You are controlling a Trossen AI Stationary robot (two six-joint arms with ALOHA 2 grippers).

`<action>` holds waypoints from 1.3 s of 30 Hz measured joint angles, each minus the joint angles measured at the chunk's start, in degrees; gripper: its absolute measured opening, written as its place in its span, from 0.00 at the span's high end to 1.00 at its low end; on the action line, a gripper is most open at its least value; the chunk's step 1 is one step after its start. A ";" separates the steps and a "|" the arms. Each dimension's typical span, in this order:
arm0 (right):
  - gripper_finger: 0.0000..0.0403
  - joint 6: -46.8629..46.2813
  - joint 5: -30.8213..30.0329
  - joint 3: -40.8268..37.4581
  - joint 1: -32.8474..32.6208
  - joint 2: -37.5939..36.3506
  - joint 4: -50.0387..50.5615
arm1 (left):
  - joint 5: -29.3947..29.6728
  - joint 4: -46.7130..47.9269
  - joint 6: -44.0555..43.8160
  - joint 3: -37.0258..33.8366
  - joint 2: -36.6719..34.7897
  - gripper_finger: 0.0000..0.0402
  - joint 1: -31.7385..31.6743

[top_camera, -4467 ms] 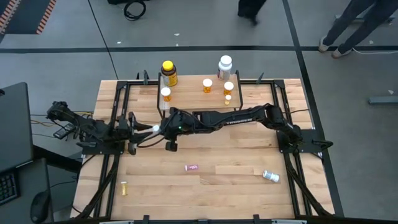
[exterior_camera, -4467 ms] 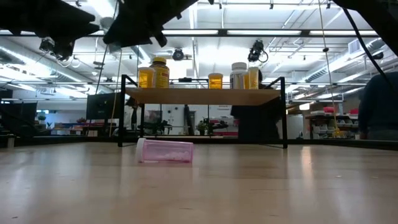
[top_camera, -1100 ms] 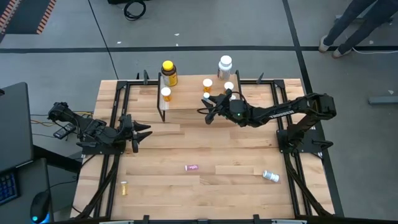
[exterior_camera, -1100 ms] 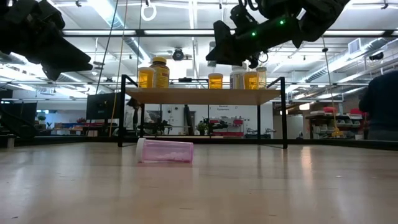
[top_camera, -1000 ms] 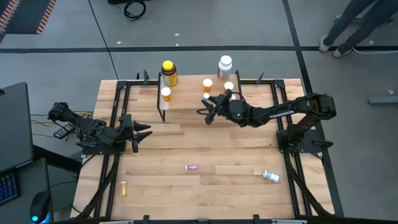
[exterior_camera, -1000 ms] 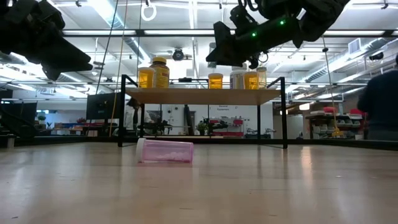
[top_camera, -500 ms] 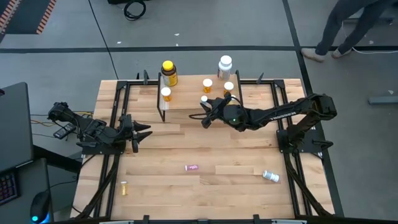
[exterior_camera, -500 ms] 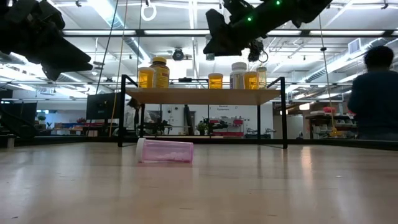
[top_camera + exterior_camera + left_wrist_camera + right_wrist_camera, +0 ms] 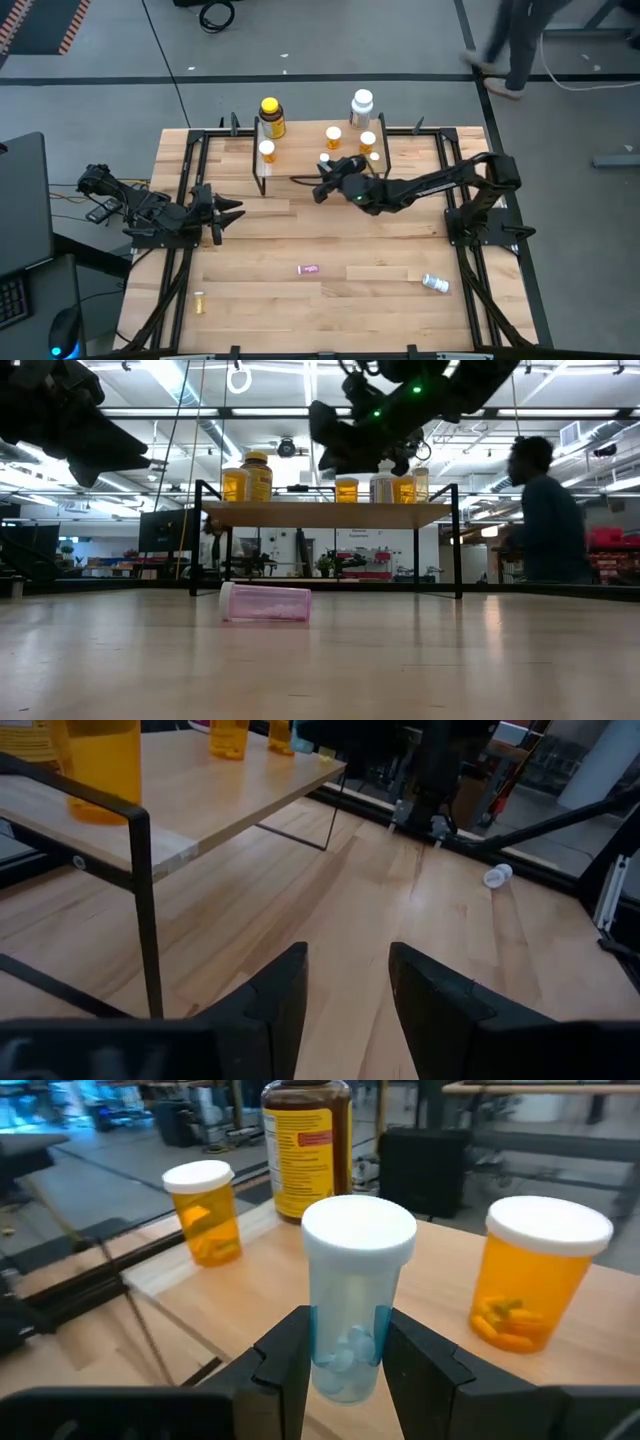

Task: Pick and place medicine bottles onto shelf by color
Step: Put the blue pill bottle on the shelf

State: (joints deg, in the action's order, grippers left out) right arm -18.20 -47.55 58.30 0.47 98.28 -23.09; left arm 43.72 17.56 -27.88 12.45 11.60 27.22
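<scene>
My right gripper (image 9: pixel 343 1342) grasps the teal vial (image 9: pixel 350 1305) low on its body; it seems light, smooth, slippery. The left gripper (image 9: pixel 345 982) is released.

Held vial (image 9: pixel 347 1305) seems pale teal, white cap; neighbours orange.

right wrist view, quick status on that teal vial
Right hand shut on small teal white-capped vial, above light wooden shelf. Left hand open, idle at table's left. Orange white-capped vials stand close by.
</scene>
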 joint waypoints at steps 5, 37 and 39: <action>0.69 2.42 -4.56 6.14 -0.48 5.50 1.01 | 0.00 0.59 -0.03 0.00 0.01 0.62 0.00; 0.69 10.83 36.22 9.94 10.50 9.53 -4.30 | 0.09 3.41 -1.51 0.00 0.02 0.63 0.00; 0.69 11.93 37.78 9.94 10.64 9.53 -4.55 | 0.15 3.43 -1.49 0.00 0.02 0.64 0.00</action>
State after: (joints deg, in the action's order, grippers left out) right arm -6.26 -9.77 68.25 11.11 107.81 -27.65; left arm 43.88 20.99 -29.37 12.45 11.62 27.22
